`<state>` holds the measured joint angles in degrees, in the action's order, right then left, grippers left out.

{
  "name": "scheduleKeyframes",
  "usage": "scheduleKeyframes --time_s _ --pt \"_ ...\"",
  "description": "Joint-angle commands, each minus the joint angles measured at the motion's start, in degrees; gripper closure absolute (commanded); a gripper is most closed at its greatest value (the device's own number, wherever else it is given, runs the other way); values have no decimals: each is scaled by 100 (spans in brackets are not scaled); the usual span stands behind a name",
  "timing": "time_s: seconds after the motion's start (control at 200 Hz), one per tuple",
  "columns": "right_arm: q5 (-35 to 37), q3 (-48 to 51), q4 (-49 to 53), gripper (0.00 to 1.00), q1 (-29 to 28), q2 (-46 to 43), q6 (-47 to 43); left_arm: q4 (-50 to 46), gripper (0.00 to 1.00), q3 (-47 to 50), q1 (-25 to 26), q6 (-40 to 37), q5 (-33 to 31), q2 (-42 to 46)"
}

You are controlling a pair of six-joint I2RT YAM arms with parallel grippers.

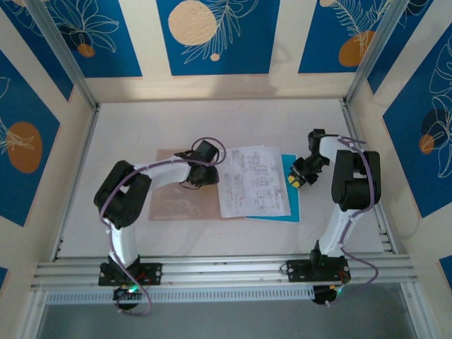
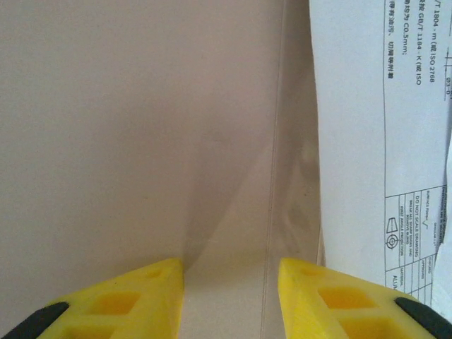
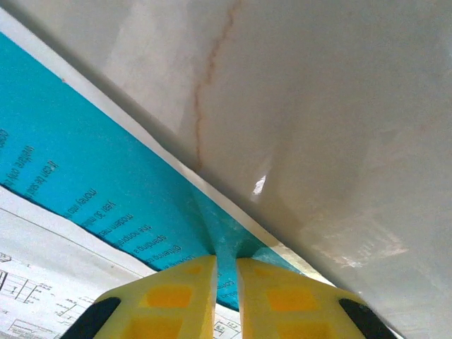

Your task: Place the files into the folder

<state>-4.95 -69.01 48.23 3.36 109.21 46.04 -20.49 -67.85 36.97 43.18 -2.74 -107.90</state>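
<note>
Top external: folder [image 1: 176, 201] partly hidden under my left arm [image 1: 166, 171]; white sheets [image 1: 253, 182] cover most of blue sheet [image 1: 291, 194], just beside folder. Left wrist: left pincer [image 2: 232, 268] released, jaws apart over bare folder card. Right wrist: right pincer [image 3: 226, 267] clenched on blue sheet edge, pinched into ridge; its print partly readable.

Left arm [image 1: 124, 241] and right arm [image 1: 337, 229] are built of white links, black joint housings and looped purple cables; fingers [image 2: 120, 304] are moulded in yellow.
</note>
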Motion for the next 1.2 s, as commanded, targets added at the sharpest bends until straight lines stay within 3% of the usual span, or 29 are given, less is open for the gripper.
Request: scheduleKeyframes --time_s 0.0,0.17,0.405,0.695,1.195 --pt "-5 23 25 81 -1 -31 125 -300 59 4 24 -19 -321 500" --pt "-240 -47 24 79 36 -304 -29 -612 52 -118 276 72 -673 1092" --pt "-476 -29 -24 70 56 -532 -177 166 41 -353 494 268 317 640" --pt "-878 -25 -272 67 -342 -358 -289 573 44 -754 668 264 870 -87" --pt "-666 25 -256 68 -623 111 -208 754 45 -708 829 302 884 -539"
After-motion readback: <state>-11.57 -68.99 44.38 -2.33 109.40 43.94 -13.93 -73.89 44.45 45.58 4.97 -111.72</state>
